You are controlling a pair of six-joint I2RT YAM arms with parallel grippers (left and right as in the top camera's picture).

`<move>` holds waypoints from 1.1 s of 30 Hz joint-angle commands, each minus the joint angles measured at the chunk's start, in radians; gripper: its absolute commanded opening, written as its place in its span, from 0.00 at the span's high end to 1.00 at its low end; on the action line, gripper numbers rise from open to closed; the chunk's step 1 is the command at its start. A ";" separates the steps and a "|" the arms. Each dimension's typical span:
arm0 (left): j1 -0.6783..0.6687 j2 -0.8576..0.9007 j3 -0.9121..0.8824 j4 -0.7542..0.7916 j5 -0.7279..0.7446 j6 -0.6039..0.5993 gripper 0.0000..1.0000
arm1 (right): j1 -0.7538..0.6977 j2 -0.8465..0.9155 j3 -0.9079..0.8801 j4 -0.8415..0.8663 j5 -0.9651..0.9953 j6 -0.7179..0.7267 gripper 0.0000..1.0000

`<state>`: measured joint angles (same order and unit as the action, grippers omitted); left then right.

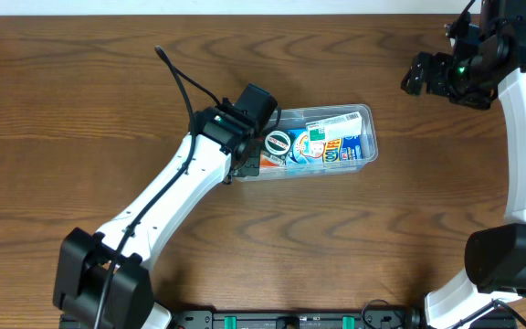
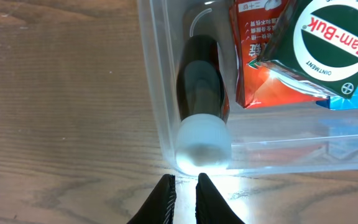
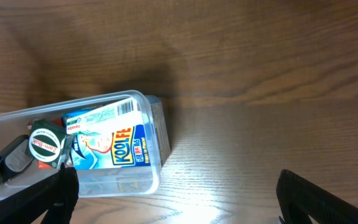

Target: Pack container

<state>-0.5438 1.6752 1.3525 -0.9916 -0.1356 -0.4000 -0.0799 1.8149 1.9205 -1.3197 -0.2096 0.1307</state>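
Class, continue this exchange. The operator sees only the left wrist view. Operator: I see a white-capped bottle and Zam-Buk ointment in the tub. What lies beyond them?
Observer: A blue packet printed KOOLFE, at the container's other end.
Operator: Where is the right hand?
Observer: The right hand is near the table's far right corner, well away from the container.
Operator: Holding anything?
Observer: No; its fingers stand wide apart, empty.

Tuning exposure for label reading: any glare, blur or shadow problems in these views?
Overhead: even light, sharp, no hot spots on the container. Left wrist: blown-out glare on the table just below the white cap, which is soft; left tool is a dark silhouette. Right wrist: glare patch on the wood right of the container, dark shadow behind it, right tool fingers blurred.
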 commanded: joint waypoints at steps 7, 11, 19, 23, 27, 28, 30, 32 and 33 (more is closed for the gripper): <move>-0.002 0.061 -0.010 0.029 0.016 -0.006 0.86 | 0.008 -0.003 0.012 -0.001 -0.004 0.014 0.01; -0.002 0.061 -0.010 0.047 0.016 -0.005 0.86 | 0.008 -0.003 0.012 -0.001 -0.004 0.014 0.01; -0.002 0.056 0.003 0.034 0.016 0.002 0.87 | 0.008 -0.003 0.012 -0.001 -0.004 0.014 0.01; -0.002 0.018 0.045 -0.021 0.016 0.002 0.85 | 0.008 -0.003 0.012 -0.001 -0.005 0.014 0.01; -0.002 -0.069 0.066 -0.048 0.016 0.003 0.79 | 0.008 -0.003 0.012 -0.001 -0.004 0.014 0.01; -0.002 -0.102 0.070 -0.048 0.016 0.007 0.75 | 0.008 -0.003 0.012 -0.001 -0.005 0.014 0.01; -0.002 -0.162 0.074 -0.047 0.016 0.010 0.64 | 0.008 -0.003 0.012 -0.001 -0.004 0.014 0.01; -0.002 -0.228 0.074 -0.048 0.016 0.009 0.47 | 0.008 -0.003 0.012 -0.001 -0.004 0.014 0.01; -0.002 -0.258 0.074 -0.048 0.016 0.009 0.15 | 0.008 -0.003 0.012 -0.001 -0.005 0.014 0.01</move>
<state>-0.5446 1.5040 1.3994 -1.0332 -0.1139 -0.3870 -0.0799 1.8149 1.9205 -1.3197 -0.2096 0.1307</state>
